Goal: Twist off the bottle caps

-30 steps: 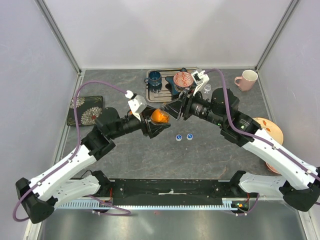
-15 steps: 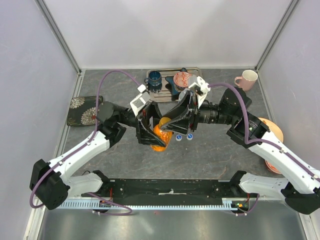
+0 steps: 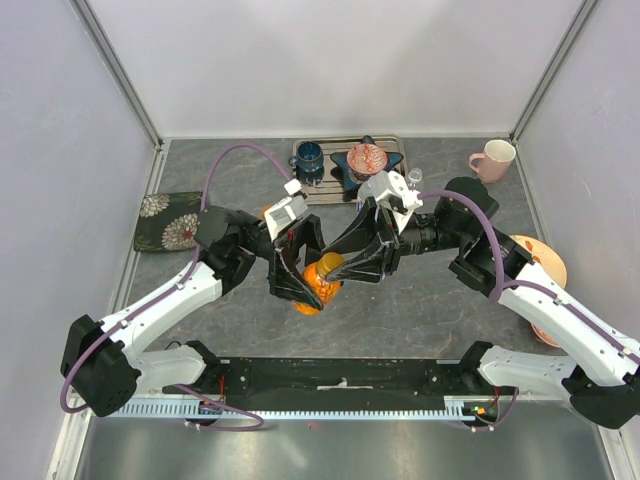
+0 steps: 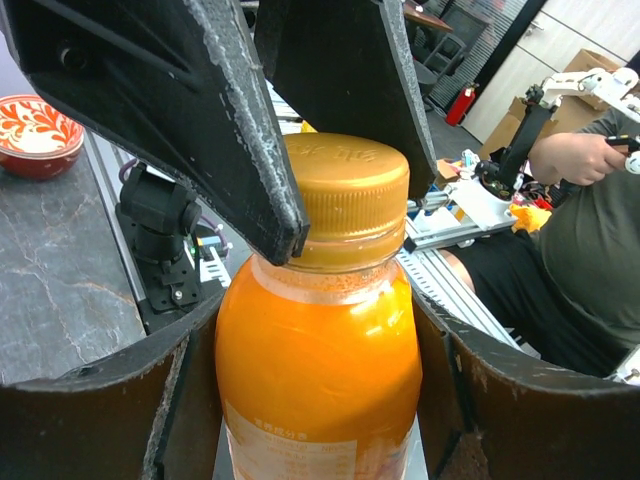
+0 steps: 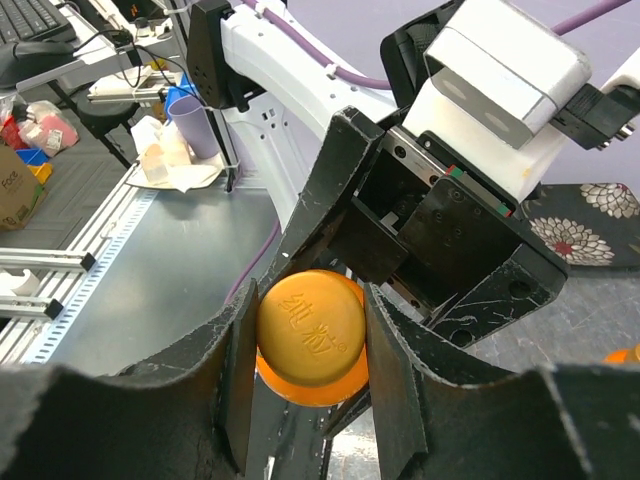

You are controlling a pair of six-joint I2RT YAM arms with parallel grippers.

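My left gripper is shut on the body of a short orange-liquid bottle and holds it off the table, tilted toward the right arm. In the left wrist view the bottle fills the space between my fingers. My right gripper is shut on its orange cap, one finger on each side. The cap sits on the bottle's neck. A clear bottle stands behind the right wrist. The two blue caps are hidden under the right gripper.
A metal tray at the back holds a blue mug and a red patterned bowl. A pink mug stands back right, an orange plate at the right, a flowered cloth at the left.
Both grippers have moved together toward the near edge with the orange bottle between them. The two blue caps on the table are now covered by the right gripper.
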